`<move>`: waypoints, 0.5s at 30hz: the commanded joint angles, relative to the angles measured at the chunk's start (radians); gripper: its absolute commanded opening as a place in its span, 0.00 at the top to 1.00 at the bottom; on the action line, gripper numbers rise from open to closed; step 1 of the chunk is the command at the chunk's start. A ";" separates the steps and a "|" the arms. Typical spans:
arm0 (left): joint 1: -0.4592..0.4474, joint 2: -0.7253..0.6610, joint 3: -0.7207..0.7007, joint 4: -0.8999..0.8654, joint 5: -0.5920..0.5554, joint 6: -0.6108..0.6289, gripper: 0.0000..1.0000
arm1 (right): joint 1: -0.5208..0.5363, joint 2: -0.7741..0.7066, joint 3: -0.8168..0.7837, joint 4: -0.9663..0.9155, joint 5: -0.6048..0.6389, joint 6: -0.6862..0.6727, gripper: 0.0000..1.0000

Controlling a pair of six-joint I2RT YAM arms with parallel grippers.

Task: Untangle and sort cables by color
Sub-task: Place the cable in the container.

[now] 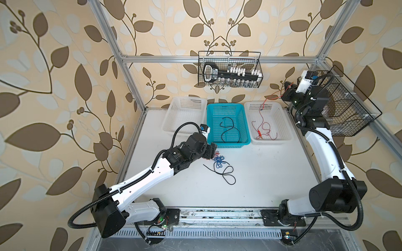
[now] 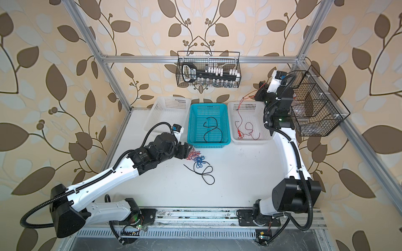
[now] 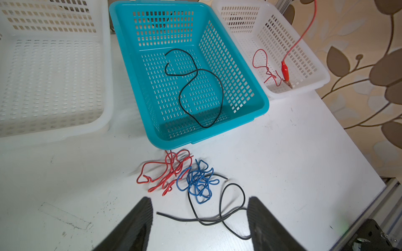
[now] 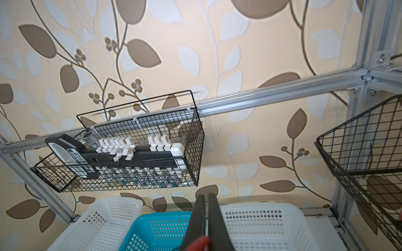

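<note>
**Left wrist cam: tangle sitting right in front of a wide-open tool**

Left wrist shot has the left tool (image 3: 199, 208) spread wide and gripping nothing. Between its fingers (image 3: 139, 217) you only see a loop of the loose black cable (image 3: 219, 208) lying on the table (image 3: 304, 163).

Just ahead of the tips sit the red knot (image 3: 165, 171) and the blue knot (image 3: 198, 182), touching each other. Can't tell how many wires are in each.

Beyond those, the teal basket (image 3: 174, 144) holds another black cable (image 3: 195, 87). In both top views the arm covers part of the red knot.

Over on the other arm, the right tool (image 4: 206, 202) is clamped tight, up high above the white basket (image 4: 261, 206). A red clip lead (image 3: 284, 69) hangs from it into that basket, beside a loose red cable (image 3: 264, 65). The actual pinch point is cut off at the frame edge, with just a blurry bit of red showing.
</note>
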 commanded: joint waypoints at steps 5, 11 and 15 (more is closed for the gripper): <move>0.004 -0.022 -0.008 0.020 -0.009 0.001 0.29 | 0.017 0.040 -0.136 0.032 0.012 -0.048 1.00; 0.004 -0.023 -0.019 0.029 -0.009 -0.001 0.28 | 0.087 -0.013 -0.275 0.012 0.114 -0.145 1.00; 0.003 -0.033 -0.036 0.043 -0.014 -0.008 0.25 | 0.142 -0.064 -0.406 -0.016 0.296 -0.116 1.00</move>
